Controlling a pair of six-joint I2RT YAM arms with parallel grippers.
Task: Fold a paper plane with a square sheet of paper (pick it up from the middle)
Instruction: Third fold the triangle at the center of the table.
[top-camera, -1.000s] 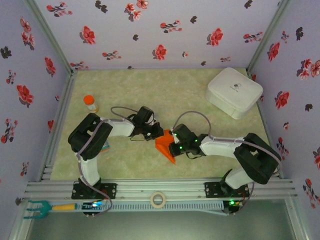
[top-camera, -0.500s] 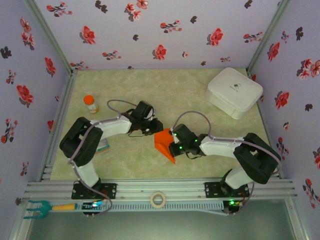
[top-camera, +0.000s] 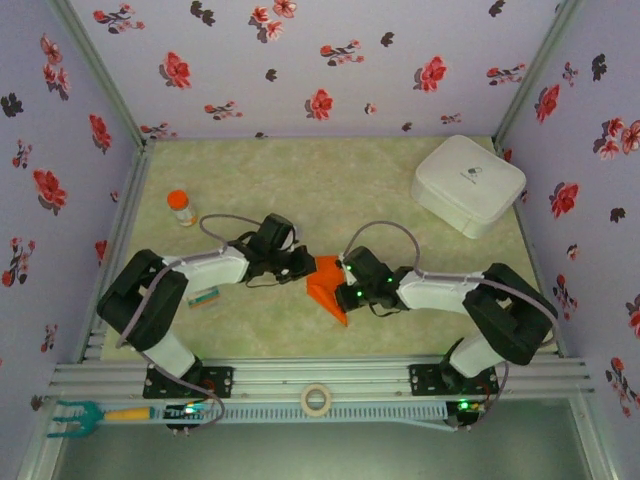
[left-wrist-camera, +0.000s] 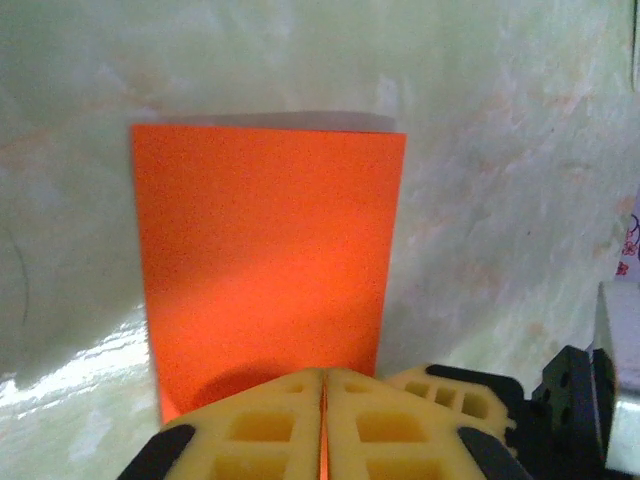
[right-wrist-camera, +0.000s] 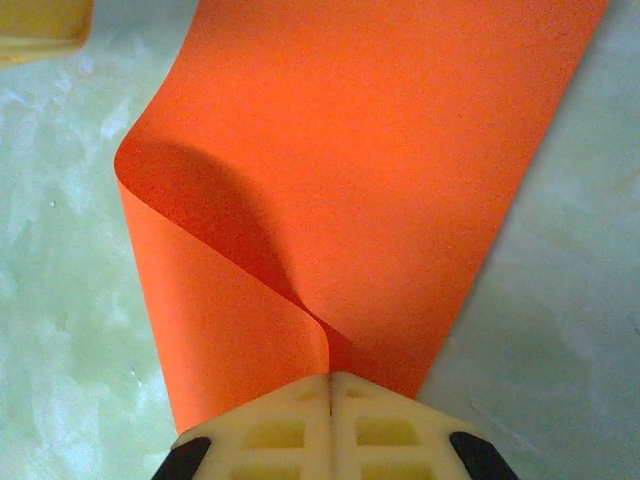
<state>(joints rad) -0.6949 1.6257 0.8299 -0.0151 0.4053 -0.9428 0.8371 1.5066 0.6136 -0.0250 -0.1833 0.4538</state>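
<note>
The thin bright orange-red sheet of paper (top-camera: 326, 292) is bent over on itself near the middle of the pale green marbled table (top-camera: 330, 180), between the two arms. The left end effector (left-wrist-camera: 322, 378) holds its closed yellow fingers just above one side of the sheet. The right end effector (right-wrist-camera: 328, 380) is clamped on the other side, where the paper curls into a loop. A white rounded case (top-camera: 468, 183) sits at the far right corner. A small orange-capped bottle (top-camera: 181, 207) stands well apart at the left.
</note>
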